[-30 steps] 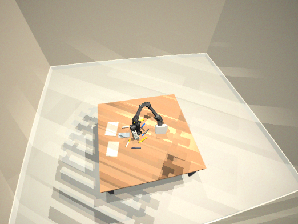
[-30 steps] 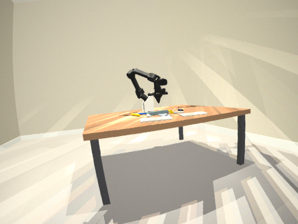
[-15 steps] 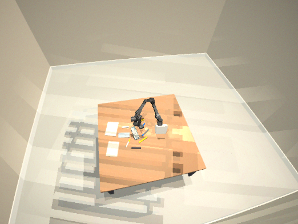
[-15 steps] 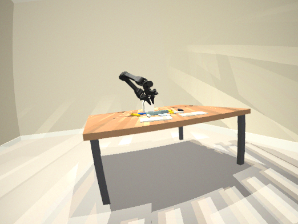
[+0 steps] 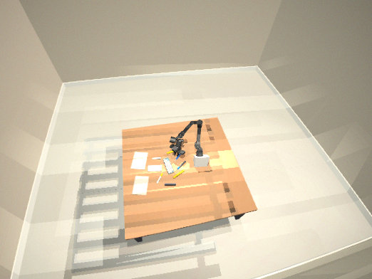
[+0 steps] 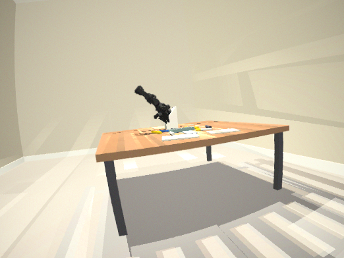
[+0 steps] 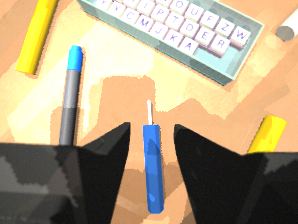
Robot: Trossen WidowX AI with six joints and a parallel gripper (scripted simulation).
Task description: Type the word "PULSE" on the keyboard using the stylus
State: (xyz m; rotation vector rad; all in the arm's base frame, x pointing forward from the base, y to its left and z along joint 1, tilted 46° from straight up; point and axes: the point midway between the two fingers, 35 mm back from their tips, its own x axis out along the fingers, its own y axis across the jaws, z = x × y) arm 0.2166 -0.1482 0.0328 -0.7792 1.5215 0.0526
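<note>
The blue stylus (image 7: 153, 170) (image 5: 178, 156) (image 6: 164, 130) with a thin pale tip lies on the table, its tip toward the keyboard side in the wrist view. My gripper (image 7: 152, 129) (image 6: 167, 122) is partly open, with one finger on each side of the stylus in that view and gaps on both sides. It holds nothing. The teal keyboard (image 7: 215, 74) (image 5: 168, 166) (image 6: 182, 129) with white lettered keys is beyond the stylus tip. The P and U keys are clearly in view, but S and L are not; E shows clearly near the right end.
A grey marker with a blue end (image 7: 72, 90) lies left of the stylus. Yellow sticks (image 7: 37, 35) (image 7: 267, 135) lie on both sides. A white stick (image 7: 291, 25) is right of the keyboard. White sheets (image 5: 139, 160) (image 5: 140, 185) and a dark stick (image 5: 170, 184) lie farther off.
</note>
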